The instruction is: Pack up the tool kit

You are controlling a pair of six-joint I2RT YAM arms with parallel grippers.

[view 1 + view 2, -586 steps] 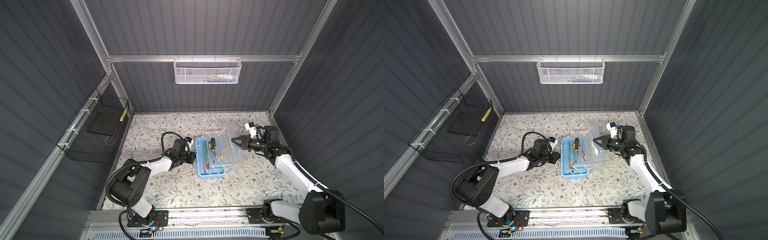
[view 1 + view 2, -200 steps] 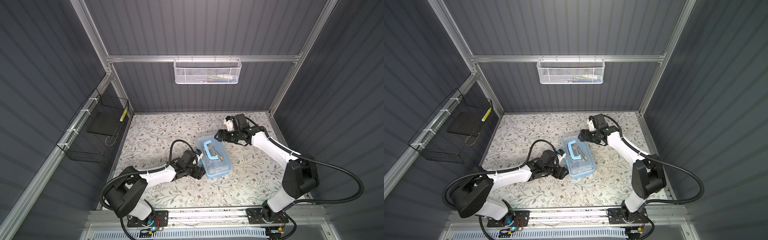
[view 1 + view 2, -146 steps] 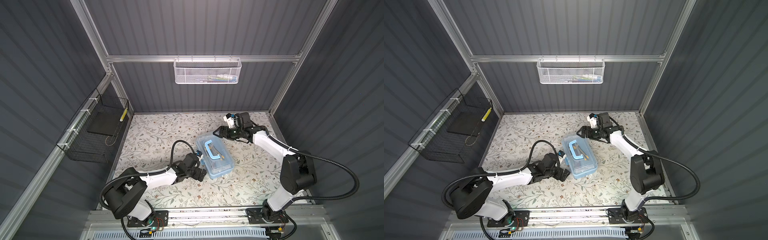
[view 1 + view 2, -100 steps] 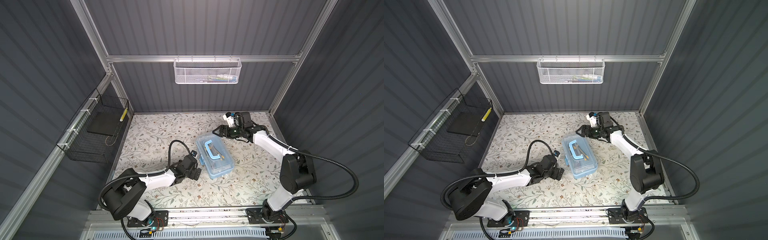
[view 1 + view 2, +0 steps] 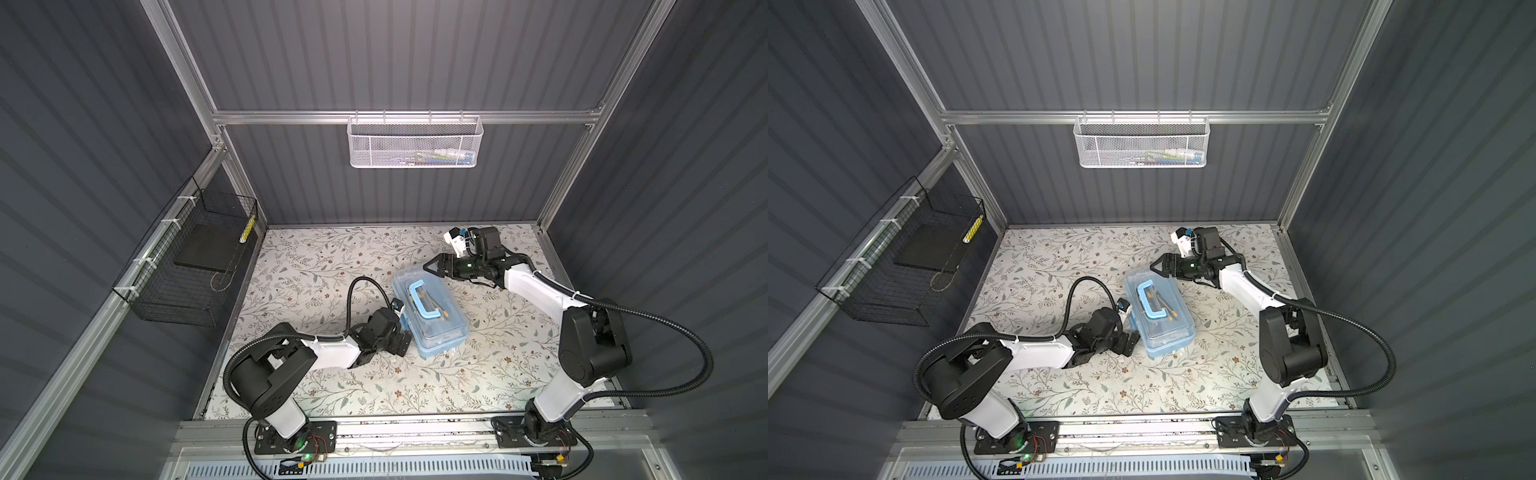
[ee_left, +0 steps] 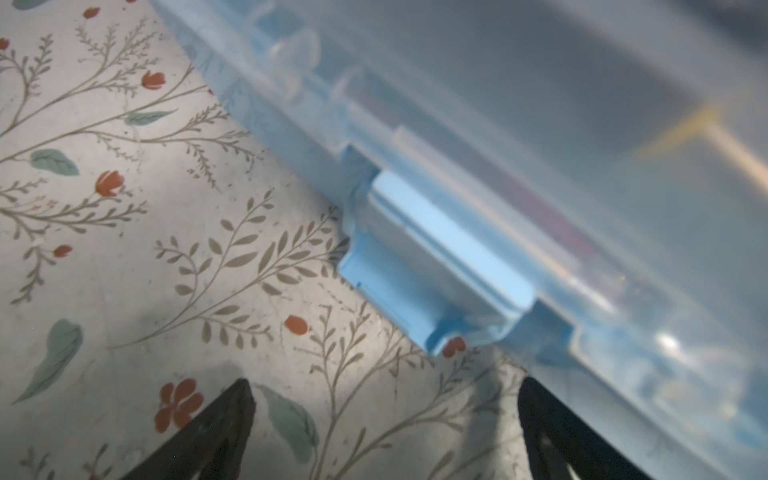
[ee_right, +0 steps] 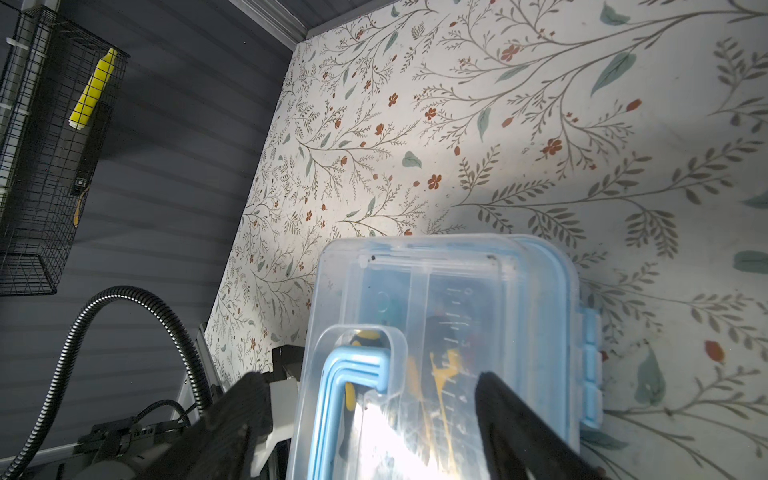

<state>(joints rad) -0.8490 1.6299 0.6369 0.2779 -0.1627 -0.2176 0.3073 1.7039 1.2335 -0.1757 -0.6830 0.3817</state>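
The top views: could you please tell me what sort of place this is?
Probably a robot test booth, not a real workshop: grey panel walls on a metal frame, two arms bolted to a front rail, and a flower-print tabletop.

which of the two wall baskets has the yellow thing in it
The black wire basket on the left wall; a yellow item stands at its far corner. The white mesh basket hangs on the back rail.

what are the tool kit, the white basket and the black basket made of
Tool kit: looks like glossy plastic, a see-through lid over a light-blue base, tools visible through it.
White basket: probably painted metal mesh, finely perforated.
Black basket: likely coated wire, an open grid.
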